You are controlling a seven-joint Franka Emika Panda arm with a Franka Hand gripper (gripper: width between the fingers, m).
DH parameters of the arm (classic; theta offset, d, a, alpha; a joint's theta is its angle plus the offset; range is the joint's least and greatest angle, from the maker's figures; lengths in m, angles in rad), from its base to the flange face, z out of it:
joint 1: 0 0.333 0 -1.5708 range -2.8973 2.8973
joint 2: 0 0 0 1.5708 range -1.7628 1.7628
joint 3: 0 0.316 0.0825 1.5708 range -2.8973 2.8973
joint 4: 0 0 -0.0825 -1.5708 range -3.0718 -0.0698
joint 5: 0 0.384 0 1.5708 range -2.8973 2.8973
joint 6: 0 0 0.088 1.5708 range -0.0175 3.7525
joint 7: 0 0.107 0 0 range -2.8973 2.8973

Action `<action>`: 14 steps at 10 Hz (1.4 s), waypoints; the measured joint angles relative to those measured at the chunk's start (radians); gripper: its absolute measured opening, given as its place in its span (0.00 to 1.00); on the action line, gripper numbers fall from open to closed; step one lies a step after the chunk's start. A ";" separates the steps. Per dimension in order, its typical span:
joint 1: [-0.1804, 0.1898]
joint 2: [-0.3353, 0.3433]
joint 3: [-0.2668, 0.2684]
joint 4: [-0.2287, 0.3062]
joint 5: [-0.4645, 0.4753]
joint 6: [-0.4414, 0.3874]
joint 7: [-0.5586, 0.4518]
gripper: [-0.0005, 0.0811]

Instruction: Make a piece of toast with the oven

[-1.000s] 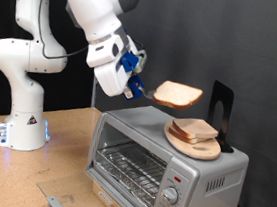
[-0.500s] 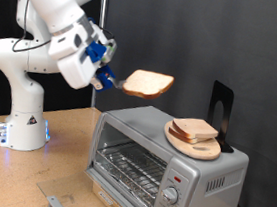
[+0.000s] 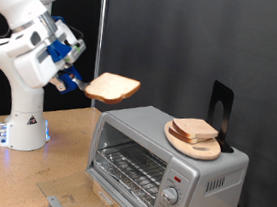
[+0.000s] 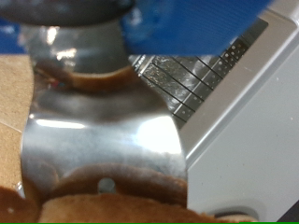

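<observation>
My gripper (image 3: 78, 80) is shut on a metal spatula carrying the piece of toast (image 3: 113, 87), a pale tan slice with a brown crust, and holds it flat in the air, above and to the exterior view's left of the oven (image 3: 167, 159). The oven is a silver-grey box with its glass door hanging open, a wire rack (image 3: 131, 167) inside and two knobs at its front right. In the wrist view the shiny metal spatula (image 4: 98, 140) fills the middle, the toast's crust (image 4: 89, 79) shows beside it, and the oven's rack (image 4: 192, 79) lies beyond.
A stacked pair of bread slices on a round wooden plate (image 3: 194, 138) sits on the oven's top, with a black stand (image 3: 219, 108) behind it. The robot's white base (image 3: 23, 121) stands on the wooden table (image 3: 29, 177) at the exterior view's left.
The arm has swung to the exterior view's left, carrying the toast away from above the oven's top to a spot off the oven's left end.
</observation>
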 joint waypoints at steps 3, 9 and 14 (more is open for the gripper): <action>-0.004 0.000 0.002 -0.008 -0.019 0.002 -0.002 0.49; -0.004 0.002 0.036 -0.102 -0.049 0.127 -0.018 0.49; -0.007 0.025 0.020 -0.102 -0.058 0.127 -0.035 0.49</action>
